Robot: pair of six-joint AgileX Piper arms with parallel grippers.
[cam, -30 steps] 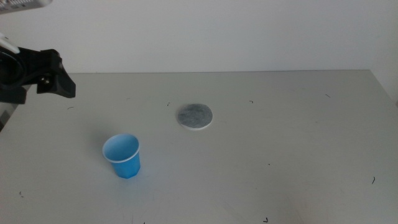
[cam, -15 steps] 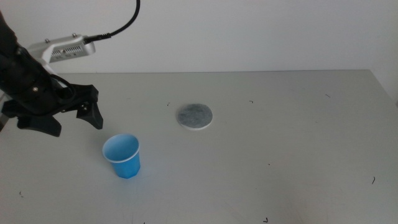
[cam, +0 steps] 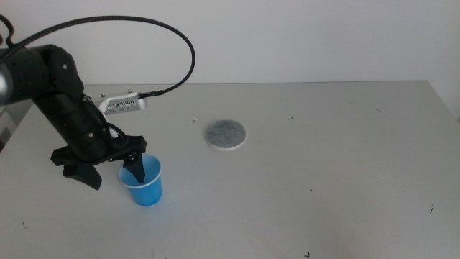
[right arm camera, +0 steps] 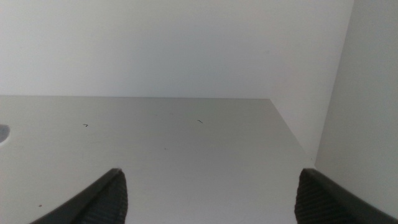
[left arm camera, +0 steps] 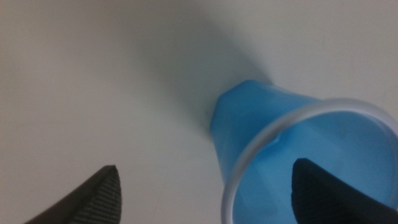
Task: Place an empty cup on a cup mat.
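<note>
One left gripper (cam: 115, 173) finger inside the upright cup (cam: 146, 188), otherwise empty

Grey table (cam: 345, 158) w/ white wall (cam: 287, 36) behind

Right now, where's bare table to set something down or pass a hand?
Bare table runs from the mat to the far right edge, and along the front right of the cup. Crowded at left: the left pincer straddles the cup's rim, open, one jaw inside. The right pincer waits out of the middle view.
</note>
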